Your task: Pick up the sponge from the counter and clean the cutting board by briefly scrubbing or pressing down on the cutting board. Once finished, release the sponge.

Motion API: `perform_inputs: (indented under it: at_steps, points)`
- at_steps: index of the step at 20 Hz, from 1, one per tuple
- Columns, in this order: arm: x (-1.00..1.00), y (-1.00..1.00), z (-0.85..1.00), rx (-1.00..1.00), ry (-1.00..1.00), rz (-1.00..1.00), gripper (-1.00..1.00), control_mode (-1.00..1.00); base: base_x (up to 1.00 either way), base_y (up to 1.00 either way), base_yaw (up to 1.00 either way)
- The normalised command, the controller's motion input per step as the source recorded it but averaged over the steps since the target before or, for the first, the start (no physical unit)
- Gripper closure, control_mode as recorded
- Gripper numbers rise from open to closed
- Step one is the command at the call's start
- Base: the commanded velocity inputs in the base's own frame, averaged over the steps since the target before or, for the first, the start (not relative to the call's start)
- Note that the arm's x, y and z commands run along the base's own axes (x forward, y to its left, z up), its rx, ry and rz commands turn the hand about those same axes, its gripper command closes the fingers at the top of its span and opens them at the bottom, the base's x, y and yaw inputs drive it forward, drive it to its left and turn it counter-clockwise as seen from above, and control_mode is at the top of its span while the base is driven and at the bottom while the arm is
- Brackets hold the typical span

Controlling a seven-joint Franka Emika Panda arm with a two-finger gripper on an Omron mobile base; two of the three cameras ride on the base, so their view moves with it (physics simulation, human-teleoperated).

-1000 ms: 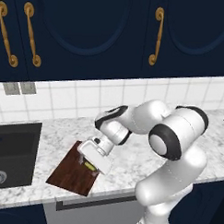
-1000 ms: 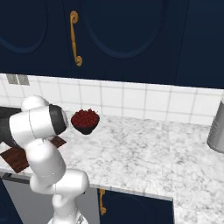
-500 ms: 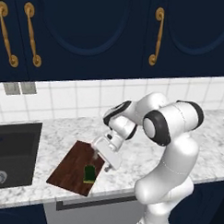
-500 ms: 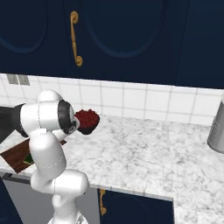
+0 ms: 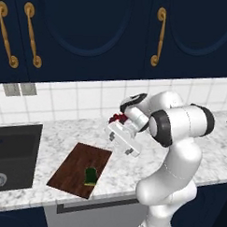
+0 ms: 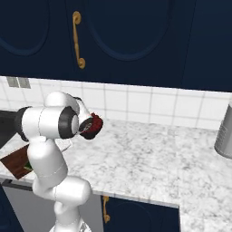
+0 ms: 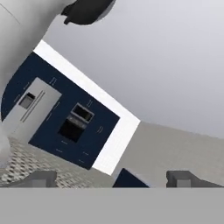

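The dark green sponge lies on the reddish-brown cutting board near its front right part, with nothing holding it. The board rests on the speckled counter beside the sink. My gripper hangs above the counter, up and to the right of the board and well clear of the sponge. In the hand view the gripper is open, its fingertips far apart with nothing between them, and it faces out into the room. From the right, a corner of the board shows behind my arm.
The dark sink basin lies left of the board. A dark bowl of red fruit stands at the back of the counter, close behind my hand. A metal canister is at the far right. Dark blue cabinets hang overhead.
The gripper has risen off the board and swung up and right, turning to face outward. The sponge has stayed on the board, now uncovered.
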Motion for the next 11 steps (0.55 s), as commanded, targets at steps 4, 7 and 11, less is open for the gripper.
perform_inputs:
  at_steps: [4,7,11]
  points:
    - [-0.22,-0.93,-0.22,-0.23,-0.91,-0.08,-1.00,-1.00,0.00,0.00,0.00]
    - [-0.62,-0.67,-0.29,-0.32,-1.00,-0.07,-1.00,-1.00,0.00,0.00,0.00]
    - [-0.86,-0.09,-0.11,-0.32,-1.00,-0.12,-1.00,-1.00,0.00,0.00,0.00]
